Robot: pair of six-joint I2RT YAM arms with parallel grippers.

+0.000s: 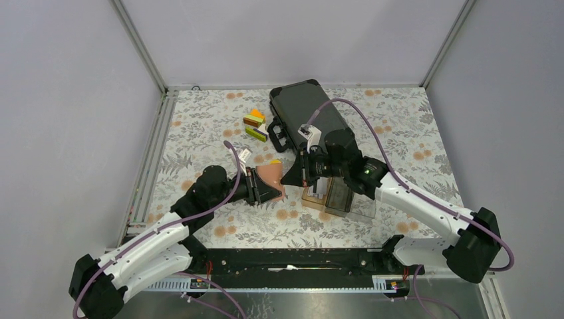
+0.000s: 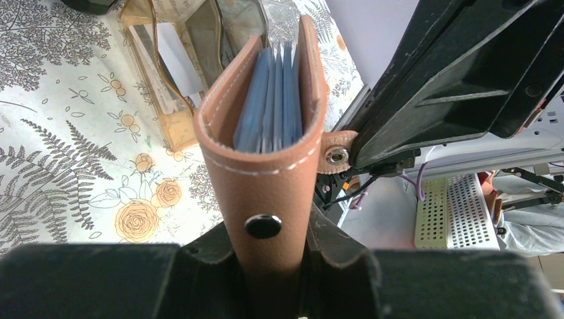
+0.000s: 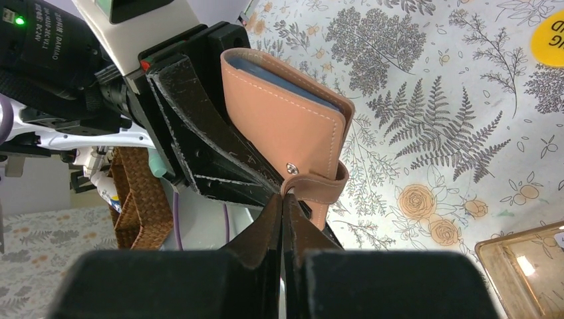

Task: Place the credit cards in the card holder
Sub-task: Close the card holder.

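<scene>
In the top view, the small salmon-pink leather card holder (image 1: 271,178) is held between the two arms, over the middle of the flowered tabletop (image 1: 199,133). It is gripped at its left end by the left fingers (image 1: 253,188). The right fingers (image 1: 292,174) are placed against its right end. A clear plastic compartment tray (image 1: 342,199) lies just beside the right fingers, and a black hard case (image 1: 299,106) lies further back.

In the left wrist view, the card holder stands on edge between the left fingers, which are pressed onto its two covers near a dark snap stud (image 2: 263,226). The covers are slightly parted at the far end, so blue-grey pockets (image 2: 273,100) are seen inside. This is not shown from above. A short strap (image 2: 336,156) with a metal snap sticks out to the right, touching a black right finger.

In the right wrist view, the right fingers are pressed together and the tip of the strap is pinched between them. Only here is this pinch seen. The pockets are almost hidden.
</scene>
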